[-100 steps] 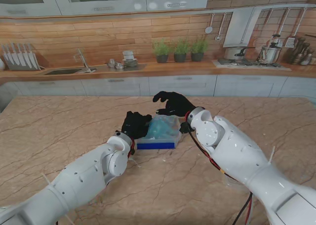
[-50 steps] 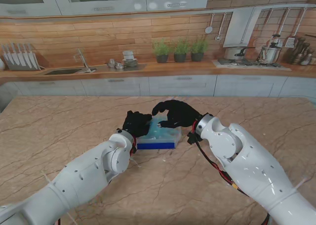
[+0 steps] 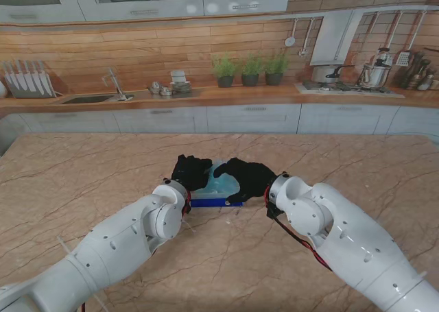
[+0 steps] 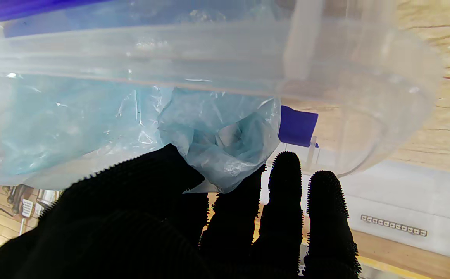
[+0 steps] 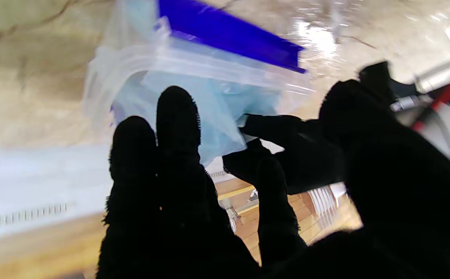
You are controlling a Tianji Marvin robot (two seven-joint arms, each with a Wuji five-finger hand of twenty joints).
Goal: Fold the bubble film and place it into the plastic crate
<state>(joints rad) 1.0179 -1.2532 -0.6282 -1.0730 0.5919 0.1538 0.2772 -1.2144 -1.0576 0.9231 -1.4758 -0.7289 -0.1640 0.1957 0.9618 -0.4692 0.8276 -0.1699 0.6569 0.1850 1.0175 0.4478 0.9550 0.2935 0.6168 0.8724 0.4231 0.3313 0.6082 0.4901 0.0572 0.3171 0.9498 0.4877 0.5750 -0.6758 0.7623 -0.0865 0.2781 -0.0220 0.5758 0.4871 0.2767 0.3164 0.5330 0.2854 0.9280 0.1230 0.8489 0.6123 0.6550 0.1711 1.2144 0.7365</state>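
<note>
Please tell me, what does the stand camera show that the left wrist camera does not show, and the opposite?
Only the stand view shows the right hand at the crate's right side, both white arms, and the marble table. Only the left wrist view shows close detail: the left hand's fingers beside a crumpled edge of film, and the crate's clear wall. Both show the left hand, the blue bubble film and the plastic crate.

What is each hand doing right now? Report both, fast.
Left hand: fingers on the blue bubble film at the crate; a firm grip cannot be told.
Right hand: over the film, fingers spread; holding or not cannot be told.
</note>
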